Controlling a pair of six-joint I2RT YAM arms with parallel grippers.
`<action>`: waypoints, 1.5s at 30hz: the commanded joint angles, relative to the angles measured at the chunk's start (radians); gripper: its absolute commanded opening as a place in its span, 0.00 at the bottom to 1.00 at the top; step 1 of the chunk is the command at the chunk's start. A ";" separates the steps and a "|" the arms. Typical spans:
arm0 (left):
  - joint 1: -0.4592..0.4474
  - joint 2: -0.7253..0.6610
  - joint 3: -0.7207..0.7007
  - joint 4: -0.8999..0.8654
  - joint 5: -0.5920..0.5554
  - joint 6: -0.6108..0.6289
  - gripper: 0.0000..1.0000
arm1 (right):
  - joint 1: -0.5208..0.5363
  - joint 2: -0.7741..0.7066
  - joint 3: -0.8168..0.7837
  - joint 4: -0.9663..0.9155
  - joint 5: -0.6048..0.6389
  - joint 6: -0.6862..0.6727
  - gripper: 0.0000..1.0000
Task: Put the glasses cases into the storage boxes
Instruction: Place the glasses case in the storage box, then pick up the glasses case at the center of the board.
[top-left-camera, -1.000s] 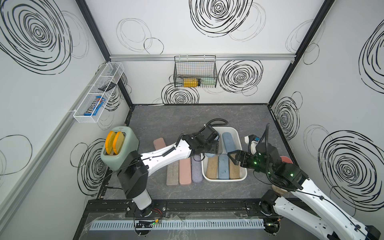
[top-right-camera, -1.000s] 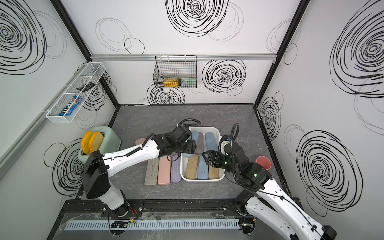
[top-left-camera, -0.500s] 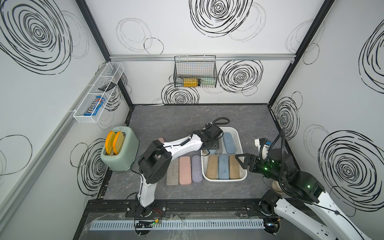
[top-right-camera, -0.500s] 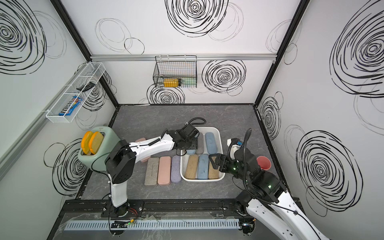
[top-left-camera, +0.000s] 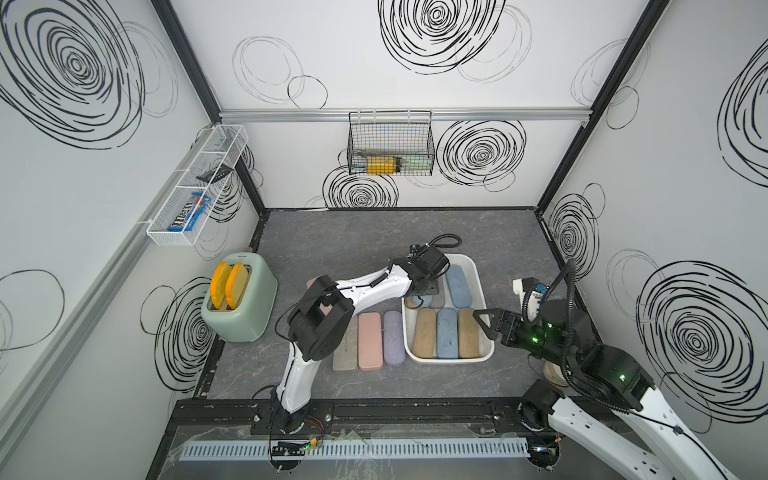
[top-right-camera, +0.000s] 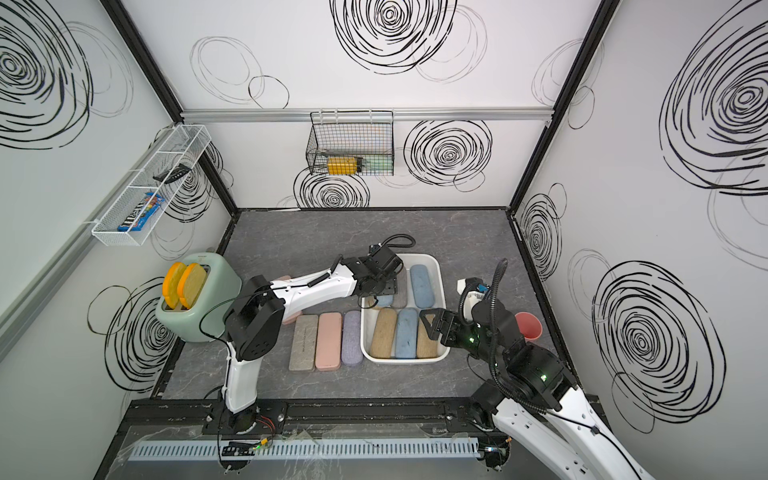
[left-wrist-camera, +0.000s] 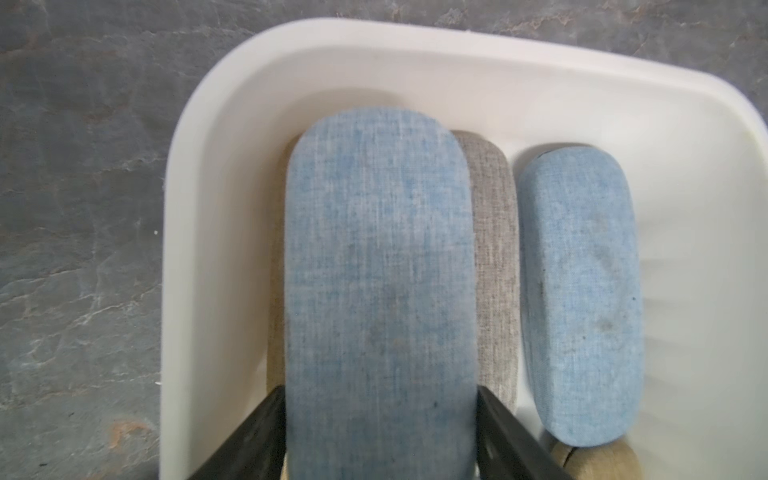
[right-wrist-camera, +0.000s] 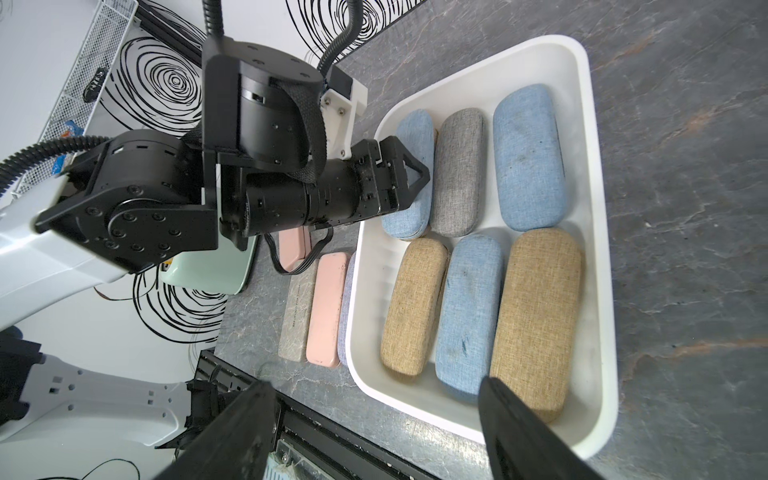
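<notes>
The table (top-left-camera: 374, 237) is a flat grey slab veined like stone. The left arm (top-left-camera: 374, 286), white shell with black joints, reaches to the far left corner of the tub (top-left-camera: 478, 286) and hides part of the far row in both top views. The toaster (top-left-camera: 253, 307), smooth mint green with rounded corners, stands well left of the tub with two orange-edged toast slices (top-left-camera: 228, 284) upright in its slots. The tub is glossy white plastic, a shallow rectangle with rounded corners and a flared rim.

In the tub, woven-cloth cases with rounded ends lie lengthwise. The near row has a tan case (top-left-camera: 424, 332), a blue case (top-left-camera: 446, 332) and a second tan case (top-left-camera: 468, 332), all touching. In the far row a grey case (left-wrist-camera: 494, 270) lies between a far blue case (left-wrist-camera: 577, 291) and the top blue case (left-wrist-camera: 380, 270), which rests on a tan one by the left wall.

Just outside the tub's left wall, parallel to it, lie a woven lilac case (top-left-camera: 393, 337), a smooth flat pink case (top-left-camera: 370, 340) and a flat beige case (top-left-camera: 345, 353).

The left gripper (left-wrist-camera: 380, 395) has its black fingers (left-wrist-camera: 270, 419) against both long sides of the top blue case; I cannot tell whether they clamp it. The right gripper (top-left-camera: 482, 325) hovers at the tub's near right corner, spread wide and empty. A pink cup (top-right-camera: 528, 328) stands right of the tub.
</notes>
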 joint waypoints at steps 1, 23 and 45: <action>-0.002 0.020 0.034 -0.027 -0.048 -0.032 0.77 | -0.004 -0.015 0.020 -0.041 0.022 0.006 0.81; 0.062 -0.673 -0.298 0.037 -0.098 0.252 0.96 | 0.082 0.218 0.052 0.078 -0.025 0.044 0.78; 0.780 -1.163 -0.873 0.075 0.249 0.343 0.99 | 0.669 1.225 0.583 0.259 0.198 0.076 0.75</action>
